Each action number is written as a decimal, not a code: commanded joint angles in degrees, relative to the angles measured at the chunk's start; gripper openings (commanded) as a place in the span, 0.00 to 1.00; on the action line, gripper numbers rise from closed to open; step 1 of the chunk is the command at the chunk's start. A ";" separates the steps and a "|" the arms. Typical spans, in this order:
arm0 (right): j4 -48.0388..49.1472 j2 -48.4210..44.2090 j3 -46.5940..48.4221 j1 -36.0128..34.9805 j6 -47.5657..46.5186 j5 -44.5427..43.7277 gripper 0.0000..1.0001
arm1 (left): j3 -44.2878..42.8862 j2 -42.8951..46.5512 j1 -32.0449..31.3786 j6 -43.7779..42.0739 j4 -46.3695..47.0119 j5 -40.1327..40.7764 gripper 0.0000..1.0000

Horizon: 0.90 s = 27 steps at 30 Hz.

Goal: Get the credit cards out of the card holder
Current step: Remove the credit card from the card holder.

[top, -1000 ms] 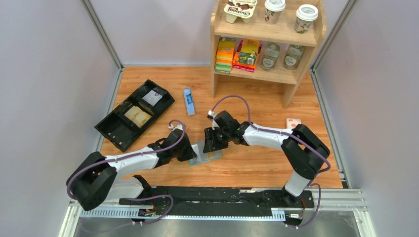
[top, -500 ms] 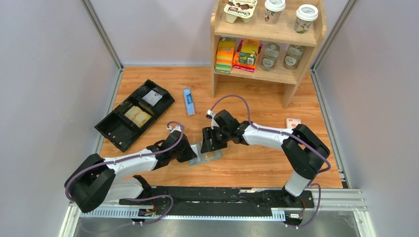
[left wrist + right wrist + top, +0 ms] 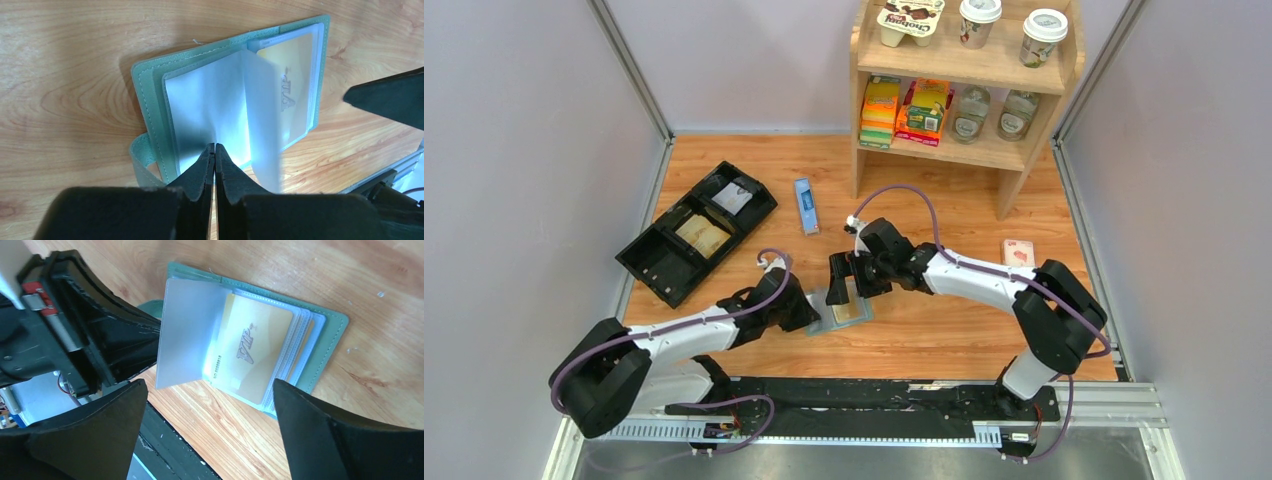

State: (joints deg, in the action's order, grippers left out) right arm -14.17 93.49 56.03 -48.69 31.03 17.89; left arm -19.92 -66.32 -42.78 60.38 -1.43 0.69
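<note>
Starting at ten o'clock from the action, we see the black tray (image 3: 652,265) lying on the wooden table (image 3: 944,330). The long blue box (image 3: 805,205) sits at eleven o'clock, well apart from everything else.

Now the left gripper (image 3: 812,318) reaches in from nine o'clock, low to the table. On its wrist view the left gripper (image 3: 215,150) has its jaws pressed tight together on the card holder (image 3: 147,95). It is pressing on the turned pages, while one clear pocket page (image 3: 210,110) stands up loose beside them.

The card holder (image 3: 829,318) lies spread open on the wood at dead centre, sage cover down. Under the lifted page we spot a golden credit card (image 3: 295,90) tucked in its pocket on the three o'clock half, raised lettering on its face. From the other wrist the same credit card (image 3: 255,355) shows plainly, with more pocket pages fanned beneath it.

The right gripper (image 3: 849,287) hangs over the holder's twelve o'clock edge. Its own camera shows the right gripper (image 3: 209,385) with jaws spread wide, nothing between them, framing the card without touching it.

Further right, the wooden shelf (image 3: 969,153) stands at one o'clock, and a small box (image 3: 1017,252) rests at three o'clock.
</note>
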 commanded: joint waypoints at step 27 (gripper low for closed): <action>-0.24 0.98 2.50 0.79 -5.36 -5.32 0.70 | -8.90 20.03 -0.54 -1.32 -12.92 4.77 0.34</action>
State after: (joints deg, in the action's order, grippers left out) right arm -16.82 92.95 57.47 -48.16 26.48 12.64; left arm -26.85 -39.20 -43.07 59.99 -24.93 10.74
